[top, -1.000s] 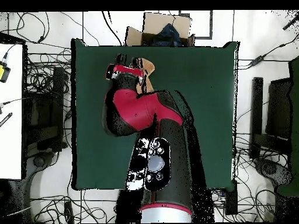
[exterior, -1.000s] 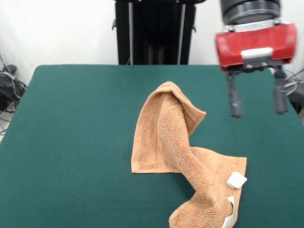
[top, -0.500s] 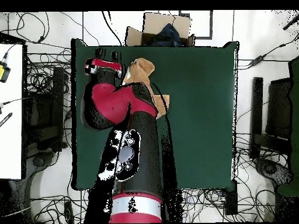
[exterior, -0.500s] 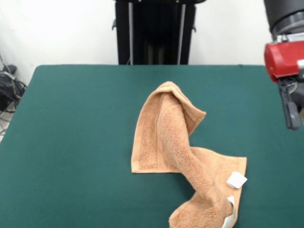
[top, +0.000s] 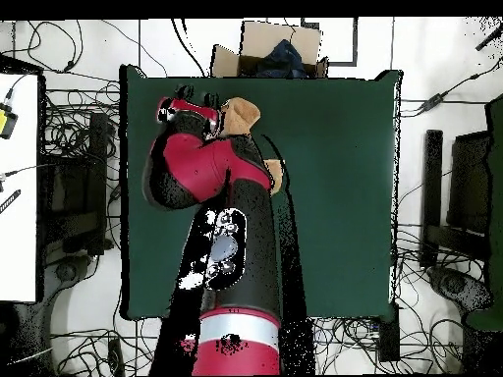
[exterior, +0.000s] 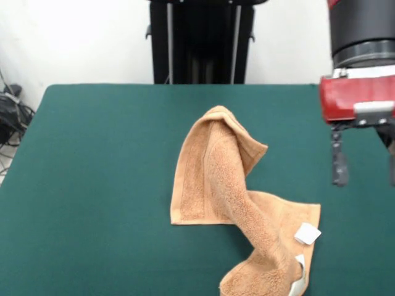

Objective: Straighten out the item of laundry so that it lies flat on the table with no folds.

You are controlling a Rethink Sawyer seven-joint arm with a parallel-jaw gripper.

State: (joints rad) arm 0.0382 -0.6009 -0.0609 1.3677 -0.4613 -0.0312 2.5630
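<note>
The orange-tan item of laundry lies crumpled on the green table. One side is folded over into a raised twisted ridge, and its near end bunches at the bottom edge of the front view. Two white tags show at its right corner. My gripper hangs open and empty above the table, right of the towel and apart from it; one finger is cut off by the picture's edge. In the overhead view the arm covers most of the towel, with the gripper beside it.
A black column stands behind the table's far edge. Cables lie on the floor at the left. In the overhead view a cardboard box sits just past one table edge, and a white bench stands off to the side.
The gripper swung right toward the picture's edge, then came back a little left and lower. The towel has not moved.
</note>
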